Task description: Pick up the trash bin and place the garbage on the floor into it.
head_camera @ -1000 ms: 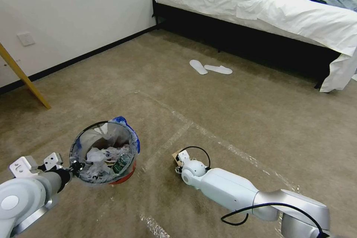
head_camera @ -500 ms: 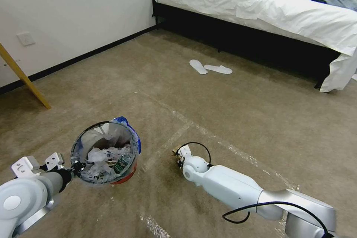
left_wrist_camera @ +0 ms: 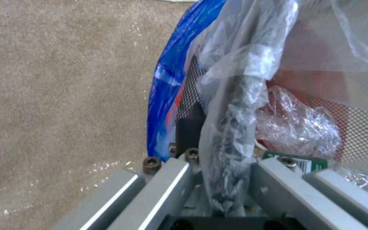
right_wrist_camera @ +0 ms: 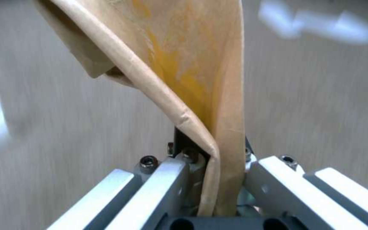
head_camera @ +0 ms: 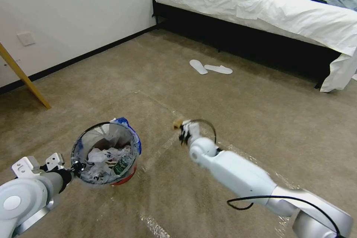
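Brown carton scrap (right_wrist_camera: 209, 83) is pinched in the right tool (head_camera: 181, 131), raised above the floor (head_camera: 238, 111), right of the trash bin (head_camera: 106, 152). The left tool (head_camera: 76, 166) clamps the near rim of the bin, holding it off the carpet. This seems the carrying step; next, the scrap must travel left over the bin opening before release.

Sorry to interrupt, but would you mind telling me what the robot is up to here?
It is collecting litter off the bedroom floor. The left end effector grips the rim of the trash bin, holding it above the carpet; tissues and a green-labelled bottle already lie inside its liner. The right end effector is shut on a brown carton scrap, held off the floor to the right of the bin and not yet over it.
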`<state>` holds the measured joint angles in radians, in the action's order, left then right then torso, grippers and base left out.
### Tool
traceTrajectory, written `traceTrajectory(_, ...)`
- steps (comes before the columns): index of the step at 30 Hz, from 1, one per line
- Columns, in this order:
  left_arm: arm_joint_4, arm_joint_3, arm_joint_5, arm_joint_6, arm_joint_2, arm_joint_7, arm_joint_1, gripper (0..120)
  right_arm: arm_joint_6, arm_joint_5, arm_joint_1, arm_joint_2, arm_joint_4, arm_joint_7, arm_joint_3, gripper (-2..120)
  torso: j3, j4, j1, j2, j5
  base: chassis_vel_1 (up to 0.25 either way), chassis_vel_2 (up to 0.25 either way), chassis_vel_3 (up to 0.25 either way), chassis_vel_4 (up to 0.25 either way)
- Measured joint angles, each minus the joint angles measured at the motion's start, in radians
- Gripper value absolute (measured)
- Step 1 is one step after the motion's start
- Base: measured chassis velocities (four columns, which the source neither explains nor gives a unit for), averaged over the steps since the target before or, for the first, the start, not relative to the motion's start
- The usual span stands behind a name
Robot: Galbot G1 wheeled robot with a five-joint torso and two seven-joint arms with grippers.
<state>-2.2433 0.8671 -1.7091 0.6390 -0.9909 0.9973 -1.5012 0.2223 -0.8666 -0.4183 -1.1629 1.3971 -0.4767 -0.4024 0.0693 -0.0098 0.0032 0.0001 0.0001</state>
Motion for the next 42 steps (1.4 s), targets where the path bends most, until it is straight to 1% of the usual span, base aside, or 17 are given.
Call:
traceTrajectory(3, 0.006, -0.001, 0.003, 0.0, -0.009, -0.001, 0.001, 0, -0.14, 0.071, 0.018, 0.016, 0.045, 0.083, 0.095, 0, 0.0, 0.0, 0.0, 0.0, 0.0, 0.0, 0.0, 0.0, 0.0)
traceTrajectory(4, 0.006, -0.001, 0.003, 0.0, -0.009, -0.001, 0.001, 0, -0.14, 0.071, 0.018, 0.016, 0.045, 0.083, 0.095, 0, 0.0, 0.0, 0.0, 0.0, 0.0, 0.0, 0.0, 0.0, 0.0)
traceTrajectory(5, 0.008, -0.001, 0.005, 0.0, -0.012, -0.001, 0.001, 0, -0.191, 0.09, 0.022, 0.019, 0.053, 0.116, 0.116, 0, 0.0, 0.0001, 0.0, 0.0, -0.0001, 0.0, 0.0, 0.0, 0.0)
traceTrajectory(6, 0.015, -0.006, 0.008, -0.001, -0.013, -0.001, 0.005, 0, -0.286, 0.103, 0.025, 0.03, 0.069, 0.173, 0.144, 0, 0.0, 0.0003, 0.0, 0.0, 0.0, 0.0, 0.0, 0.0, 0.0)
traceTrajectory(7, 0.015, -0.006, 0.008, -0.001, -0.013, -0.001, 0.005, 0, -0.286, 0.103, 0.025, 0.03, 0.069, 0.173, 0.144, 0, 0.0, 0.0003, 0.0, 0.0, 0.0, 0.0, 0.0, 0.0, 0.0)
traceTrajectory(8, 0.02, -0.01, 0.009, -0.003, -0.013, -0.001, 0.009, 0, -0.354, 0.102, 0.027, 0.04, 0.085, 0.215, 0.16, 0, 0.0, 0.0002, 0.0, 0.0, -0.0001, 0.0, 0.0, 0.0, 0.0)
traceTrajectory(9, 0.023, -0.012, 0.009, -0.004, -0.013, -0.001, 0.012, 0, -0.389, 0.096, 0.029, 0.046, 0.096, 0.242, 0.169, 0, 0.0, 0.0, 0.0, 0.0, -0.0001, 0.0, 0.0, 0.0, 0.0)
traceTrajectory(10, 0.023, -0.012, 0.009, -0.004, -0.013, -0.001, 0.012, 0, -0.389, 0.096, 0.029, 0.046, 0.096, 0.242, 0.169, 0, 0.0, 0.0, 0.0, 0.0, -0.0001, 0.0, 0.0, 0.0, 0.0)
traceTrajectory(12, 0.026, -0.014, 0.008, -0.005, -0.012, -0.001, 0.015, 0, -0.466, 0.058, 0.033, 0.062, 0.126, 0.325, 0.183, 0, 0.0, -0.0001, 0.0, 0.0, 0.0, 0.0, 0.0, 0.0, 0.0)
traceTrajectory(13, 0.026, -0.014, 0.008, -0.005, -0.012, -0.001, 0.015, 0, -0.466, 0.058, 0.033, 0.062, 0.126, 0.325, 0.183, 0, 0.0, -0.0001, 0.0, 0.0, 0.0, 0.0, 0.0, 0.0, 0.0)
traceTrajectory(15, 0.028, -0.014, 0.008, -0.005, -0.012, 0.0, 0.015, 0, -0.509, 0.033, 0.047, 0.067, 0.157, 0.387, 0.192, 0, 0.0, 0.0, 0.0, 0.0, -0.0001, 0.0, 0.0, 0.0, 0.0)
traceTrajectory(17, 0.029, -0.013, 0.008, -0.006, -0.012, 0.0, 0.014, 0, -0.52, 0.02, 0.053, 0.067, 0.167, 0.406, 0.194, 0, 0.0, 0.0, 0.0, 0.0, -0.0001, 0.0, 0.0, 0.0, 0.0)
traceTrajectory(20, 0.028, -0.008, 0.004, -0.008, -0.009, 0.001, 0.014, 0, -0.545, -0.069, 0.084, 0.069, 0.244, 0.488, 0.193, 0, 0.0, 0.0002, 0.0, 0.0, -0.0002, 0.0, 0.0, 0.0, 0.0)
traceTrajectory(23, 0.026, -0.008, 0.003, -0.009, -0.009, 0.001, 0.014, 0, -0.545, -0.103, 0.093, 0.073, 0.275, 0.517, 0.184, 0, 0.0, 0.0002, 0.0, 0.0, -0.0004, 0.0, 0.0, 0.0, 0.0)
traceTrajectory(25, 0.023, -0.008, 0.002, -0.01, -0.01, 0.003, 0.014, 0, -0.543, -0.153, 0.108, 0.085, 0.348, 0.594, 0.154, 0, 0.0, 0.0001, 0.0, 0.0, -0.0004, 0.0, 0.0, 0.0, 0.0)
traceTrajectory(32, 0.016, -0.006, 0.002, -0.013, -0.013, 0.004, 0.011, 0, -0.527, -0.158, 0.117, 0.105, 0.408, 0.7, 0.065, 0, 0.0, 0.0, 0.0, 0.0, -0.0003, 0.0, 0.0, 0.0, 0.0)
traceTrajectory(42, 0.013, -0.009, 0.001, -0.014, -0.019, 0.005, 0.015, 0, -0.525, -0.125, 0.144, 0.095, 0.38, 0.748, -0.074, 0, 0.0, 0.0001, 0.0, 0.0, -0.0003, 0.0, 0.0, 0.0, 0.0)
